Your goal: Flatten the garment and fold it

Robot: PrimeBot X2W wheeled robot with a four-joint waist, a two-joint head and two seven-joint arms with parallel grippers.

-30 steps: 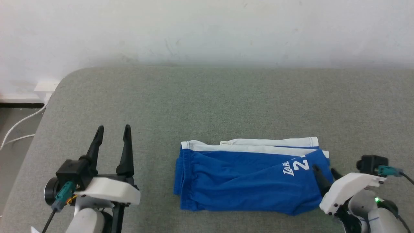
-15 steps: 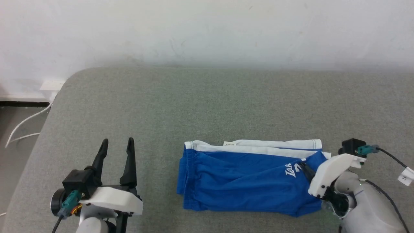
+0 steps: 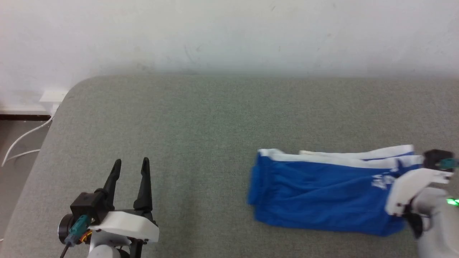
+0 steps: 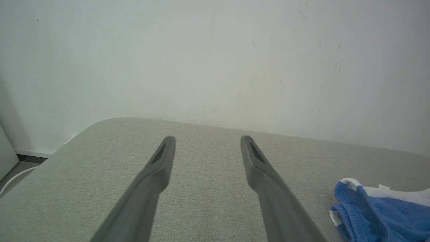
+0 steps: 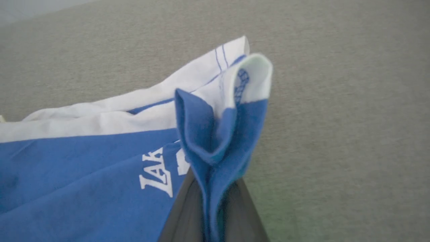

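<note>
On the grey surface [image 3: 186,118], right fingers [image 5: 184,220] clamp the garment [image 5: 84,168]; left fingers [image 4: 153,185] stand apart.

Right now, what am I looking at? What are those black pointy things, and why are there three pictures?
It's a robot with two arms. One picture comes from a camera on its head, looking down. The other two come from cameras on its wrists. The pointy things are its jaws. The left gripper has its jaws open above the grey table, holding nothing. The right gripper has its jaws pinched shut on a corner of the blue shorts, which lie on the table.
</note>
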